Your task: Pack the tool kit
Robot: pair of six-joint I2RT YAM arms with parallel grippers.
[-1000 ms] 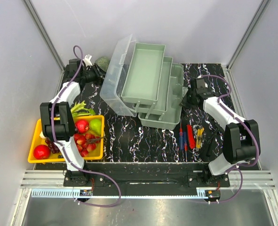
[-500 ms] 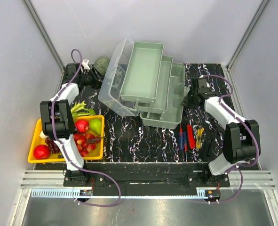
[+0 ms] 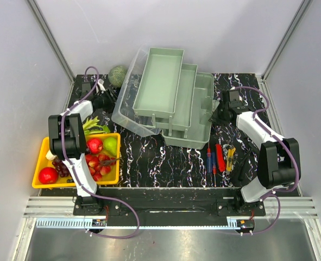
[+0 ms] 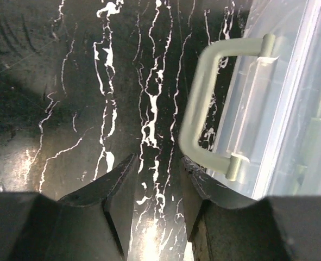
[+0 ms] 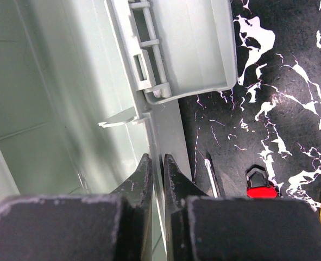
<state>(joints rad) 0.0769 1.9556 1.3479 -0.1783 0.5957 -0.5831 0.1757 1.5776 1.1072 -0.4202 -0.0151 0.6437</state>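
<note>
The translucent grey-green toolbox [image 3: 195, 117] stands open at the table's back middle, its fold-out trays [image 3: 159, 81] fanned up and left and its clear lid [image 3: 126, 111] leaning back to the left. My left gripper [image 3: 102, 101] is open and empty just left of the lid; in the left wrist view [image 4: 157, 179] the lid handle [image 4: 201, 103] lies beside the right finger. My right gripper [image 3: 217, 114] is shut on the toolbox's right wall, seen in the right wrist view [image 5: 156, 163]. A blue-handled screwdriver [image 3: 210, 159], a red tool [image 3: 220, 157] and a yellow tool [image 3: 230, 157] lie in front of the box.
A yellow fruit tray [image 3: 41, 157] with apples, a pear and grapes sits at the front left. A round green melon [image 3: 117, 75] lies at the back left behind the lid. Leafy greens [image 3: 94, 126] lie beside the tray. Grey walls close the sides.
The lid has swung down further to the left and the trays have shifted back-left. My left gripper has moved nearer and lower beside the lid. The right arm has stayed put.
</note>
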